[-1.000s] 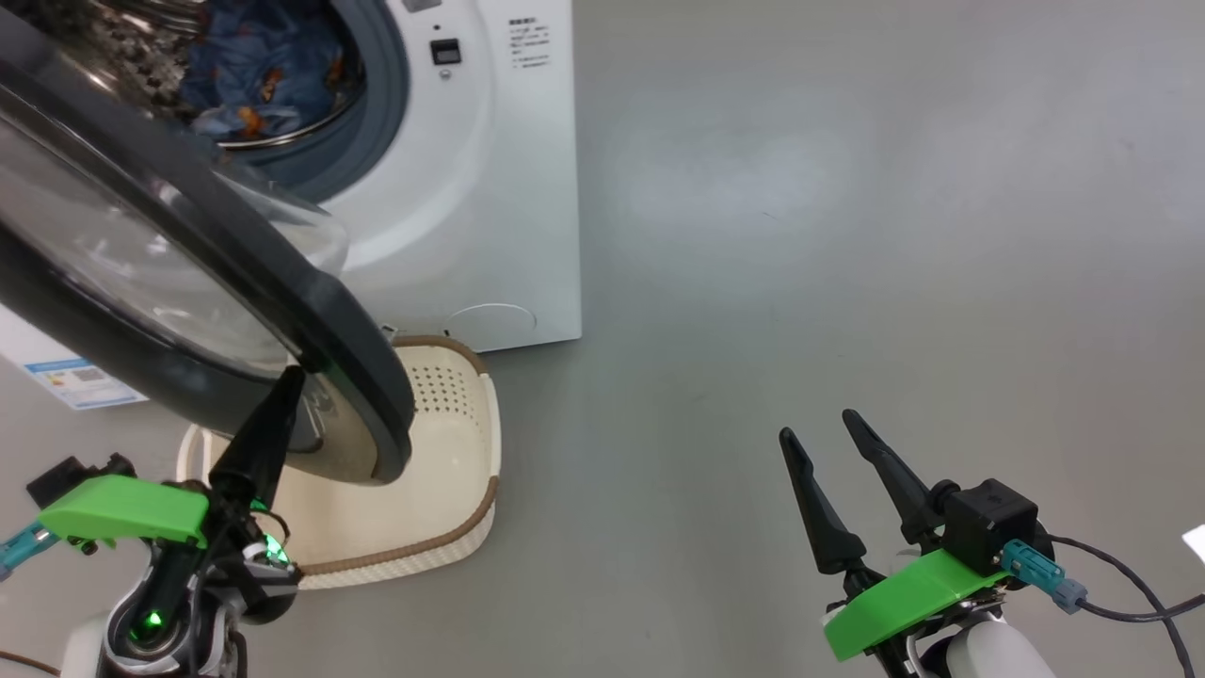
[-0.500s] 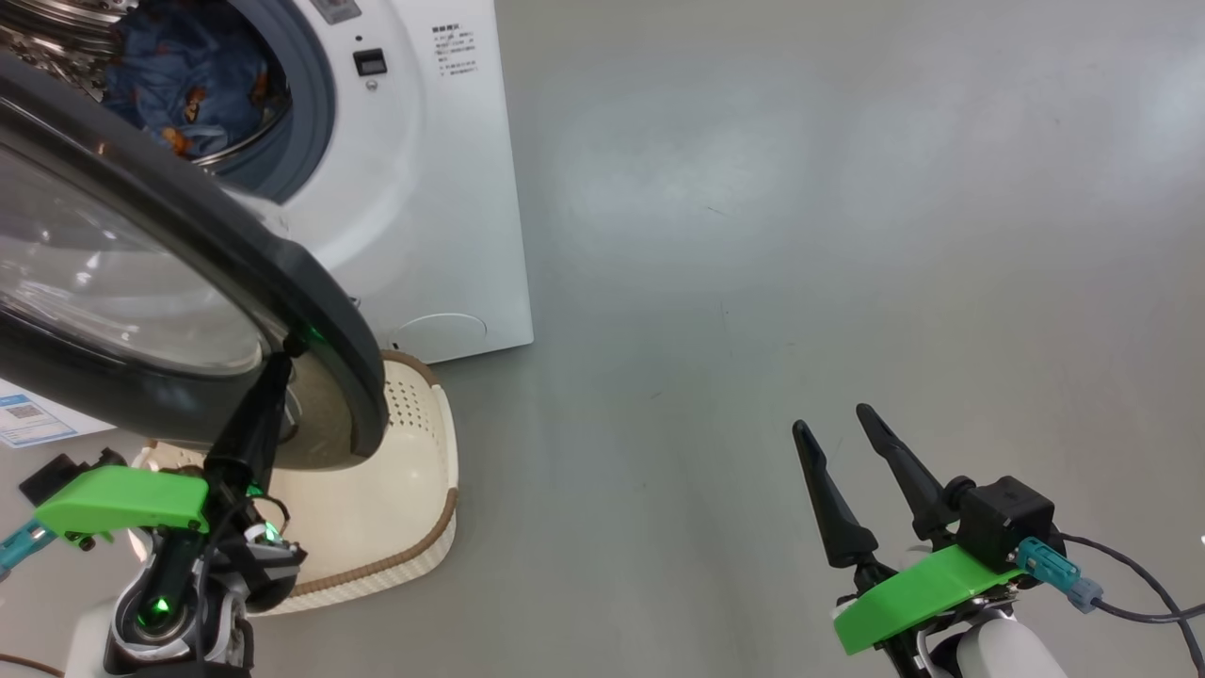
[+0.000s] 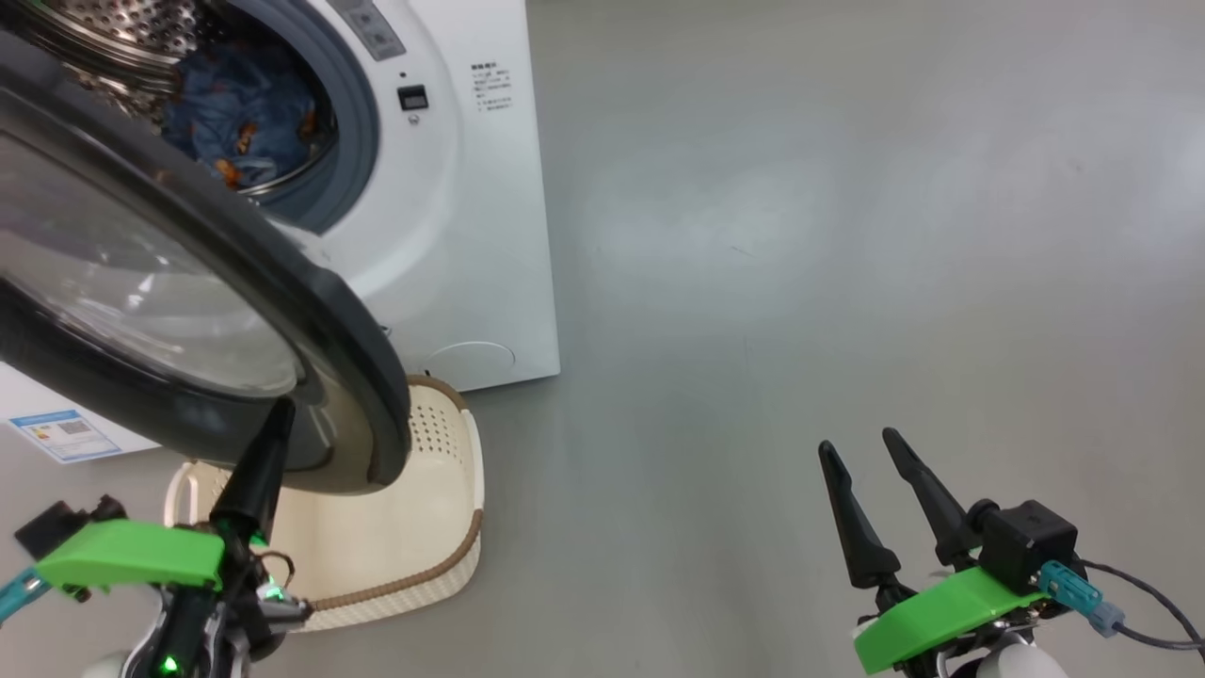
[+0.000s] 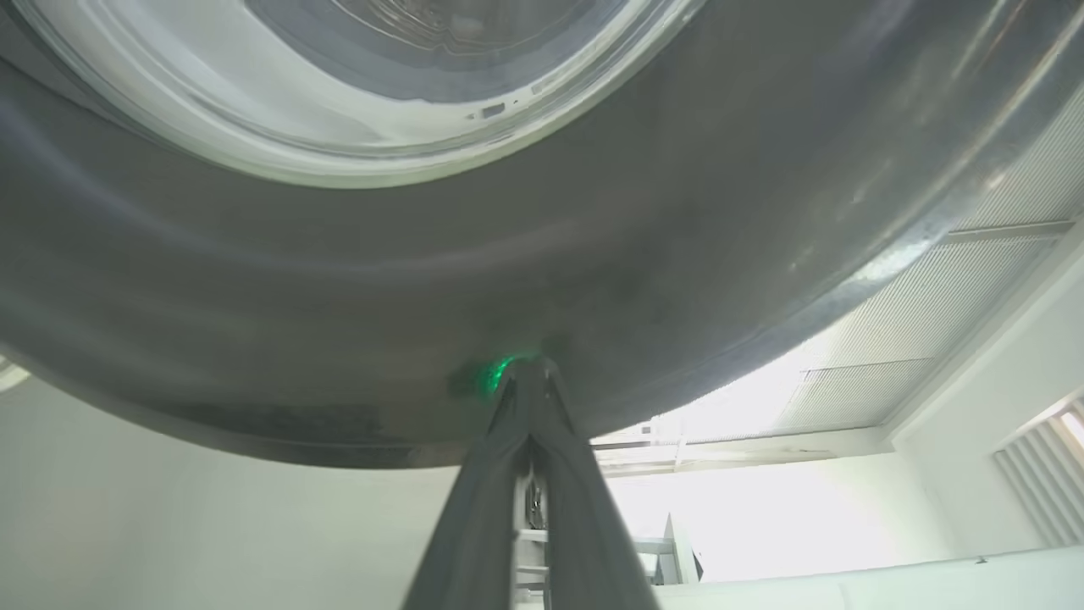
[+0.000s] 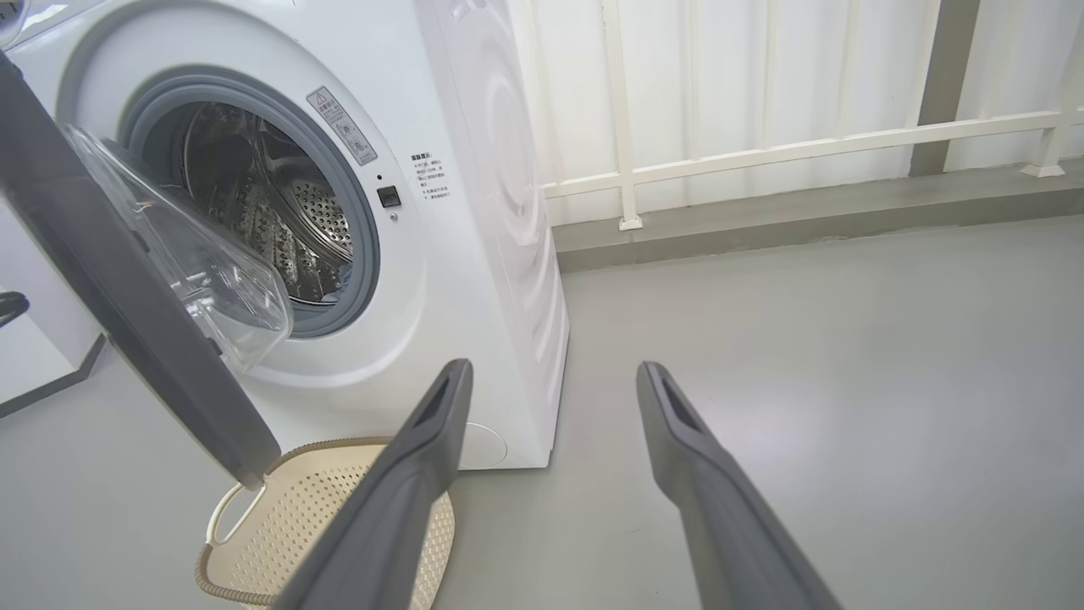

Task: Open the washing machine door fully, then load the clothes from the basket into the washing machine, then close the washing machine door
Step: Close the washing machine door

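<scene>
grey smooth floor (image 3: 800, 282) spreads to the right of the white washing machine (image 3: 471, 235), whose black door (image 3: 329, 320) stands swung out toward the robot. against the picture a second ago, the whole head view has slid sideways and back, which is the camera turning. the machine and basket (image 3: 442, 490) keep their places relative to each other, but the door has swung a little toward closed. the left gripper (image 3: 281, 410) stays with its fingers pressed together, tip at the door's lower rim. the right gripper (image 3: 859, 443) stays low at the right with its fingers spread, holding nothing. the clothes (image 3: 235, 113), blue with orange print, lie inside the drum. the basket sits on the floor under the door, just in front of the machine, with nothing visible in the part that shows.

the left wrist view alone shows the closed tips touching the dark rim, a green glint (image 4: 500, 373) beside them. the right wrist view alone shows the door edge-on with its glass bowl (image 5: 212, 271) bulging toward the drum (image 5: 313, 212). it also shows a white railing (image 5: 762, 144) behind and the basket's side handle (image 5: 222, 517).
</scene>
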{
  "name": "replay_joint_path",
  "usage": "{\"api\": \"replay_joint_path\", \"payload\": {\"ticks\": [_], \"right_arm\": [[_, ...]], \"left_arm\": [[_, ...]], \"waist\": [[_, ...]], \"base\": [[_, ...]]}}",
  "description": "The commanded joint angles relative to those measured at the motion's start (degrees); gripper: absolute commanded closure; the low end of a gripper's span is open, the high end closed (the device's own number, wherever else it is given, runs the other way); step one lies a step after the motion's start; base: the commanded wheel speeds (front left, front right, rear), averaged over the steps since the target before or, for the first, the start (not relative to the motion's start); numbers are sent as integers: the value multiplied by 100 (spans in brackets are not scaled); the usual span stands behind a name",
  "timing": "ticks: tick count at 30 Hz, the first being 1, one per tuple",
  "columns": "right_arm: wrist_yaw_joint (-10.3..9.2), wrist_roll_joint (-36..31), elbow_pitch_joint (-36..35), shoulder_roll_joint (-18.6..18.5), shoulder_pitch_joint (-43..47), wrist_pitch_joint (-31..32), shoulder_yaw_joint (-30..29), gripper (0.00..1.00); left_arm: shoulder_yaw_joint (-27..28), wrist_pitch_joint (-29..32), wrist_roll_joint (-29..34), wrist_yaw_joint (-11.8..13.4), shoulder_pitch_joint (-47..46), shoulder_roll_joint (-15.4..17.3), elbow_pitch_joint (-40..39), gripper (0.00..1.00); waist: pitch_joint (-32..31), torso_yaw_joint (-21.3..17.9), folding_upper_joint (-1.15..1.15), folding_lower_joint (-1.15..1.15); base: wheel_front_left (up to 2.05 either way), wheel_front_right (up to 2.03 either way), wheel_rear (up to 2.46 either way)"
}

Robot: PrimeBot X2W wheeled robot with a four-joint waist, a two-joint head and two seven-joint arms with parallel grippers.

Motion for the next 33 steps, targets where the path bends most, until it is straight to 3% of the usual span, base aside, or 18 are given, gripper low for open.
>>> {"api": "replay_joint_path", "payload": {"ticks": [1,6,13,16,27,33], "right_arm": [[9,40,-170,30,20,-69,83,0],[9,23,-217,30,104,-69,-20,0],[9,43,-271,30,181,-69,-62,0],[9,42,-273,30,205,-69,-58,0],[9,52,-272,30,233,-69,-43,0],[9,59,-243,30,228,-69,-23,0]], "left_arm": [[100,-139,235,-41,94,196,-344,100],[-157,-762,729,-41,523,429,-762,100],[-1223,-2625,1816,-41,958,1067,-893,100],[-1444,-3019,2513,-41,1011,1354,-735,100],[-527,-3061,5505,-41,1190,709,-1000,100],[-417,-3062,6674,-41,1412,554,-1062,100]], "waist": [[-123,97,0,0],[-264,195,0,0],[-388,376,0,0],[-425,443,0,0],[-469,617,0,0],[-516,662,0,0]], "base": [[0,0,0],[0,0,0],[0,0,0],[0,0,0],[0,0,0],[0,0,0]]}}
